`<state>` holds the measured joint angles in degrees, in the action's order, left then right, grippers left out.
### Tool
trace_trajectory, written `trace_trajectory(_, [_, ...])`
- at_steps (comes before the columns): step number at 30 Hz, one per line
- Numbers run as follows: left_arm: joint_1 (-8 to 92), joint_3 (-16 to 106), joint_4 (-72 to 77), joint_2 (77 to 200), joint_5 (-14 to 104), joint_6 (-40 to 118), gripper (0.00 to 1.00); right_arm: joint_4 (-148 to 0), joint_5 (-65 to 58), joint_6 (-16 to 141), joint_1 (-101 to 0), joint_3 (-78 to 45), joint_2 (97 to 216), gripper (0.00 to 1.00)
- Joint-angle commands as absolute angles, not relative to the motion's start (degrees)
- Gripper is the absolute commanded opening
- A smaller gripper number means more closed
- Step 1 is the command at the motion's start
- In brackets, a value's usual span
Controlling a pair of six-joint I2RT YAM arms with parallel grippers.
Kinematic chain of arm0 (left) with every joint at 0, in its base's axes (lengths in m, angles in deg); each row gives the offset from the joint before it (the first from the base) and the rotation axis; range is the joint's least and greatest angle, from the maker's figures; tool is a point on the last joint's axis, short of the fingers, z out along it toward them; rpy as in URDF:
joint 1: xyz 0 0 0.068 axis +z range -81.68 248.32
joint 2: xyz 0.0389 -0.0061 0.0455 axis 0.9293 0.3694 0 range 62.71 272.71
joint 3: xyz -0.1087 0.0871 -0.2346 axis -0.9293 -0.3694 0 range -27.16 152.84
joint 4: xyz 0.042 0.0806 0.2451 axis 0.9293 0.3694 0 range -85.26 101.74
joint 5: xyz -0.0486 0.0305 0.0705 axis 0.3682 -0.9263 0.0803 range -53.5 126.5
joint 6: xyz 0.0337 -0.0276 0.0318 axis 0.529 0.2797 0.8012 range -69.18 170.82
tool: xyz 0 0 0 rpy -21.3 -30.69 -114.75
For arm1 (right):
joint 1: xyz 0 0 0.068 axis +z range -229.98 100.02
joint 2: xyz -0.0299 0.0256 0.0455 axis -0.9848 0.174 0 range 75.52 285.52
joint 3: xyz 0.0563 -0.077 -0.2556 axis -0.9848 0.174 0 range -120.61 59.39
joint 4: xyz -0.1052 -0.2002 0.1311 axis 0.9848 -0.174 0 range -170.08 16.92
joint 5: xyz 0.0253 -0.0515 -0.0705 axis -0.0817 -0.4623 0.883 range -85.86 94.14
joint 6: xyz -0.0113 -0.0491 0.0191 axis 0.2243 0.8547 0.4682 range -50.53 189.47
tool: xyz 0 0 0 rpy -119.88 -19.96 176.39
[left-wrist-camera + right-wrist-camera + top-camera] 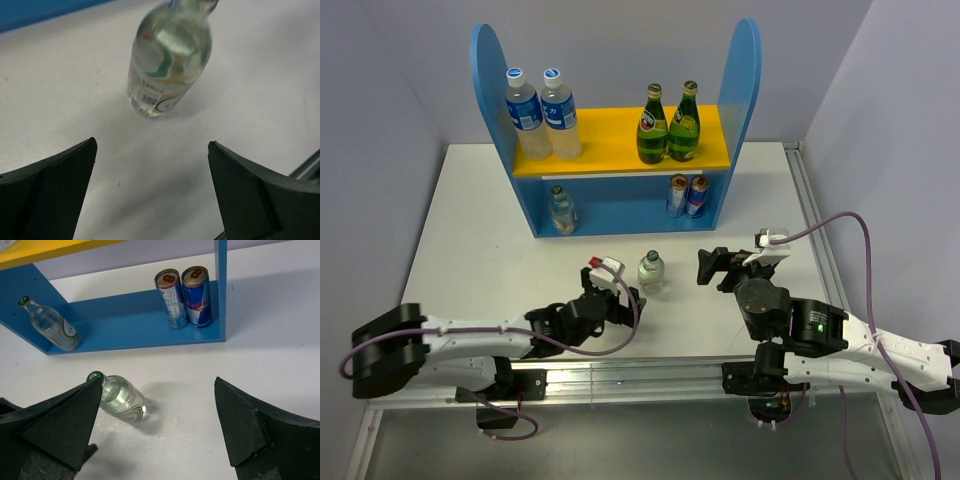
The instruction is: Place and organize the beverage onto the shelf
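Tabletop (60, 100) bottle (167, 55) just beyond left fingers (50, 190)

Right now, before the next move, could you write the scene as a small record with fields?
shelf: blue, at the far side of the table
yellow board: two clear bottles at left, two green bottles at right
lower level: one small bottle at left, two cans at right
loose bottle: clear, green cap, upright on the table before the shelf
left tool: open, empty, loose bottle just ahead
right tool: open, empty
not yet placed: loose bottle
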<state>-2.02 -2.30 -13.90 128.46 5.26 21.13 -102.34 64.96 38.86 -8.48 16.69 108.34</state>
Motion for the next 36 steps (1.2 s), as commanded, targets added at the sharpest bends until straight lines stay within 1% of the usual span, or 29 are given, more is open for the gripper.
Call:
trace_trajectory(1, [-2.69,0.16,-21.54,135.81,5.39,21.55,0.99,-102.17,66.28,38.09,-8.0,16.41,108.31,1.0])
trace_trajectory(2, [-2.69,2.52,-22.59,139.83,4.52,22.16,0.99,-102.26,66.19,37.92,-8.0,16.33,108.39,1.0])
trace_trajectory(5, [-2.78,5.18,-26.01,145.56,2.67,23.39,0.99,-102.44,66.19,37.83,-7.91,16.24,108.39,1.0])
trace_trajectory(13, [-2.78,12.47,-33.4,158.14,-7.42,26.82,0.99,-102.35,65.58,38.09,-7.82,16.41,107.6,1.0])
trace_trajectory(16, [-2.26,15.72,-34.2,162.01,-9.2,27.0,0.99,-102.53,65.58,37.74,-7.82,16.15,108.3,1.0])
trace_trajectory(17, [-1.56,16.16,-34.37,163.67,-9.37,26.48,0.99,-102.61,65.58,37.91,-7.82,16.15,108.39,1.0])
trace_trajectory(18, [-1.2,16.52,-34.81,164.47,-9.2,26.39,0.96,-102.53,65.49,37.91,-7.82,16.15,108.48,1.0])
trace_trajectory(19, [-0.76,17.22,-34.99,165.35,-9.37,26.12,0.85,-102.18,65.23,38.17,-7.91,16.15,108.48,1.0])
trace_trajectory(20, [-0.06,17.48,-34.64,166.58,-9.9,25.51,0.79,-102.26,65.31,38.26,-7.91,16.15,108.4,1.0])
trace_trajectory(21, [0.29,17.66,-34.81,167.03,-9.64,25.51,0.69,-102.26,65.23,38.27,-7.82,16.24,108.31,1.0])
trace_trajectory(22, [0.56,17.66,-35.25,167.38,-9.64,25.77,0.53,-101.74,65.22,38.27,-7.82,16.41,108.31,1.0])
trace_trajectory(23, [1.08,17.66,-35.6,167.64,-9.64,25.94,0.47,-101.39,65.05,38.61,-7.82,16.59,108.31,1.0])
trace_trajectory(24, [1.17,17.58,-36.04,167.73,-9.73,26.12,0.39,-101.12,64.87,38.62,-7.91,17.02,108.31,1.0])
trace_trajectory(25, [1.44,17.75,-35.96,167.65,-9.9,26.21,0.21,-100.95,64.87,38.53,-7.91,17.12,108.31,1.0])
trace_trajectory(26, [1.79,17.84,-35.61,167.21,-9.99,26.47,0.09,-100.95,64.96,38.53,-7.91,17.12,108.39,1.0])
trace_trajectory(27, [1.88,17.93,-35.0,166.69,-10.51,26.65,0.0,-101.03,65.05,38.35,-7.82,17.03,108.57,1.0])
trace_trajectory(30, [2.49,17.49,-34.12,163.53,-11.48,28.31,0.0,-101.12,65.14,38.44,-7.82,16.85,108.31,1.0])
trace_trajectory(34, [5.91,16.26,-34.02,158.34,-10.7,30.86,0.0,-100.16,64.96,39.06,-7.82,17.29,107.52,1.0])
trace_trajectory(36, [9.34,15.47,-34.55,155.18,-9.56,31.83,0.0,-100.15,64.96,39.06,-7.82,17.29,107.69,1.0])
